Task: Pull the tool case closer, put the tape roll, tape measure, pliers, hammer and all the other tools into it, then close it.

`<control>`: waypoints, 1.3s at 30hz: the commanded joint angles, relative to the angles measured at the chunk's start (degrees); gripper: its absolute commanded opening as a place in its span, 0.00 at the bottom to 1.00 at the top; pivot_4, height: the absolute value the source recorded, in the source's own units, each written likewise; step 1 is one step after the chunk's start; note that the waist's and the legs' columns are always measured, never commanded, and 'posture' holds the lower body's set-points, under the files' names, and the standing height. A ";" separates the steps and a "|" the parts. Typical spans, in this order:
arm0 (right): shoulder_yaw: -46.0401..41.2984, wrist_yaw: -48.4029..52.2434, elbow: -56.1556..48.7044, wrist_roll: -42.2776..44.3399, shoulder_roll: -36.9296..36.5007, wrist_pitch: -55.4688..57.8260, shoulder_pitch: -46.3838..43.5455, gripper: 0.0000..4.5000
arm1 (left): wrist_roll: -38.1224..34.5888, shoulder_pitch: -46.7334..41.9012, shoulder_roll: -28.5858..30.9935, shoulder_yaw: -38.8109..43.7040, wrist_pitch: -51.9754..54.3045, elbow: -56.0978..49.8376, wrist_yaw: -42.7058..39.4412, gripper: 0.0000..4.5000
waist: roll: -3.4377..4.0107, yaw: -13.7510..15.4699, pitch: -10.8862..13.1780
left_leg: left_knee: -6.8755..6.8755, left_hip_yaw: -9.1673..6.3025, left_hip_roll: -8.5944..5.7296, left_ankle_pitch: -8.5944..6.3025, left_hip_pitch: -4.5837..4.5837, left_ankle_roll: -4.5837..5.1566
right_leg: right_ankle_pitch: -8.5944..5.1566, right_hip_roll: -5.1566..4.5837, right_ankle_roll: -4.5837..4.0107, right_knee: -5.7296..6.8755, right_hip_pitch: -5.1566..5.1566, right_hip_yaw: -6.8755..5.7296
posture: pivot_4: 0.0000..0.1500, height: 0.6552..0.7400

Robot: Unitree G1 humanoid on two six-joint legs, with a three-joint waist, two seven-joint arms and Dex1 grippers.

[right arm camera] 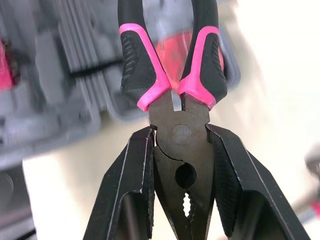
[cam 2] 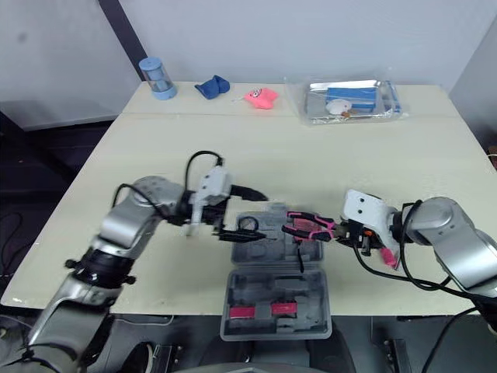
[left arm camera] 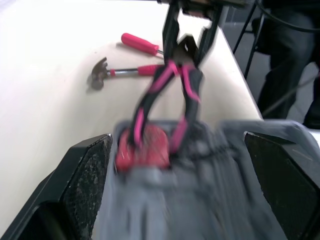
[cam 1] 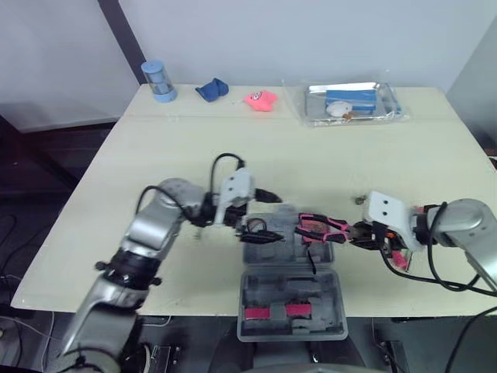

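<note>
Indoors, open tool case (cam 1: 289, 289) sits on cream table (cam 1: 326, 167).

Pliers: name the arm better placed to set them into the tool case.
Right. The right gripper is shut on the head of the pliers, whose handles hang over the open tool case. The left gripper is open at the case's left edge.

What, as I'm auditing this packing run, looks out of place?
Nothing stands out. The right hand grips the pliers by their head over the open case; the hammer and screwdriver lie on the table, not yet packed.
</note>
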 commanded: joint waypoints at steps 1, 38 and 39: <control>0.62 0.89 -2.62 -0.38 -1.01 -0.52 -3.48 0.22 | -6.82 5.53 3.44 7.20 -2.77 -5.43 -5.05 0.99 | 0.02 -0.01 0.01 | 0.00 0.02 0.00 0.00 0.00 0.00 | 0.00 -0.01 0.00 0.00 0.00 0.01 | 1.00 1.00; 41.08 -2.19 7.26 -21.79 20.60 11.72 -30.27 0.22 | -10.64 19.91 17.68 22.44 -7.89 -1.89 -10.36 0.99 | 0.08 -0.23 0.12 | 0.10 0.02 0.01 0.03 -0.65 -0.04 | -0.01 0.01 -0.06 0.54 -0.93 0.00 | 1.00 1.00; 41.15 -2.34 7.56 -21.93 20.90 11.46 -30.14 0.22 | -10.58 19.96 17.74 22.40 -7.85 -1.99 -10.41 0.99 | 0.08 -0.27 0.12 | 0.10 0.02 0.01 0.03 -0.65 -0.04 | -0.01 0.01 -0.06 0.55 -0.93 -0.01 | 1.00 1.00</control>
